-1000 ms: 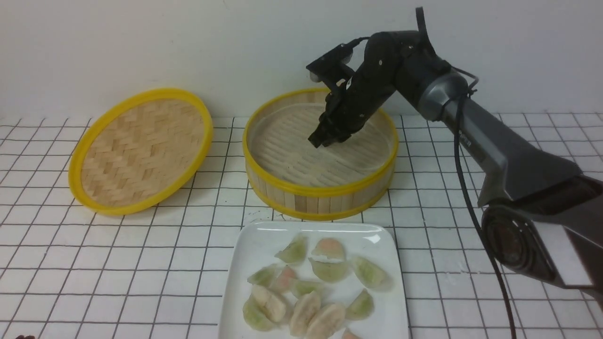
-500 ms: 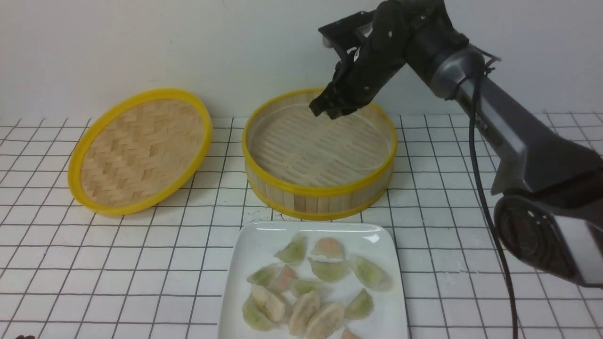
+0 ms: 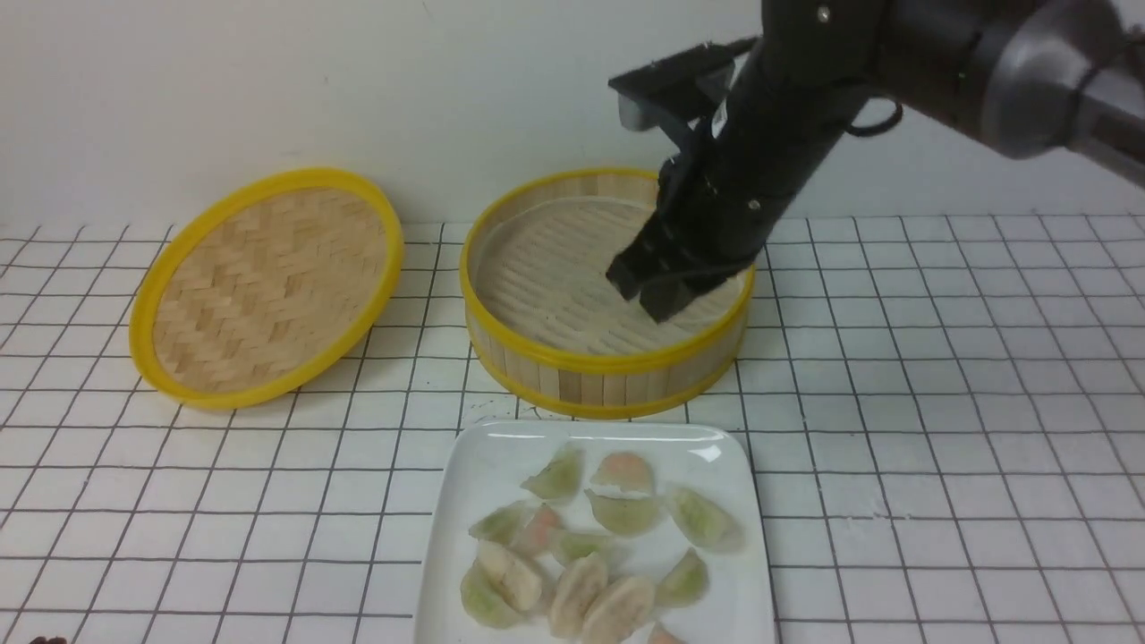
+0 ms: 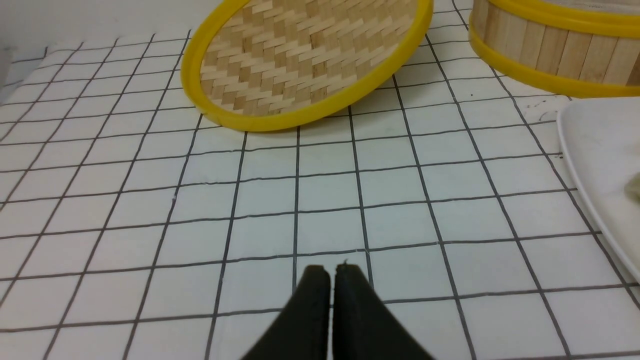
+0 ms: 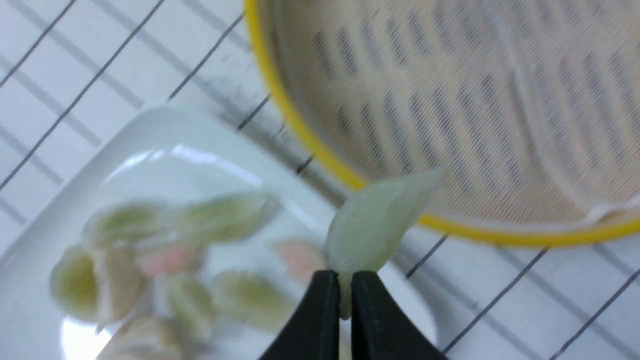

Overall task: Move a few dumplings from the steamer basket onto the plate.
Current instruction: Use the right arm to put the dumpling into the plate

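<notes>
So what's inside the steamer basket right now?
Only bare slatted floor shows in the steamer basket, with nothing on it. In the front view the right gripper, shut on a green dumpling, hides the floor's right side.

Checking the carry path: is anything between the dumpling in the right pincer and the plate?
Nothing visible blocks it. The right pincer holds the green dumpling in the air over the steamer basket, at its near rim. Other dumplings crowd the plate, but its far strip is bare.
</notes>
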Robot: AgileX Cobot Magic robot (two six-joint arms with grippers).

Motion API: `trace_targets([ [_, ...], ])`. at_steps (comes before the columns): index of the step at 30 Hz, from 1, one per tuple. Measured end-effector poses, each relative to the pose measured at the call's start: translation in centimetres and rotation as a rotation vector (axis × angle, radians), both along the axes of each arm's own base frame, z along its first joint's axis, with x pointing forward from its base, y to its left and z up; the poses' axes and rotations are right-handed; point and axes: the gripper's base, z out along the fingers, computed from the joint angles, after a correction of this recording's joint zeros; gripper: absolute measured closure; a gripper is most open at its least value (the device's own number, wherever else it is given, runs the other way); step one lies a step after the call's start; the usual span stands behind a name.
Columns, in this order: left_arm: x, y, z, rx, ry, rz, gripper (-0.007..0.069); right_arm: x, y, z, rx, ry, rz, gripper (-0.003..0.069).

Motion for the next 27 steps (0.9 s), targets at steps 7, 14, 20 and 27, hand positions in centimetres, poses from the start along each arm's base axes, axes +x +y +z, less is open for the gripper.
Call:
trace_targets([
  [7,0.0,0.0,0.0,0.000,0.000,0.000,0.0631,-6.2,0.9,-5.2,-0.061,0.234,0.078,0.0655],
  [14,0.0,0.0,0.0,0.000,0.000,0.000,0.0631,-6.8,1.0,-7.2,-0.099,0.255,0.057,0.0640],
  [20,0.0,0.0,0.0,0.000,0.000,0.000,0.0631,-6.2,1.3,-7.7,-0.086,0.212,0.029,0.0490],
  [27,0.0,0.0,0.0,0.000,0.000,0.000,0.0631,-5.8,1.5,-5.6,-0.086,0.201,0.025,0.0332],
])
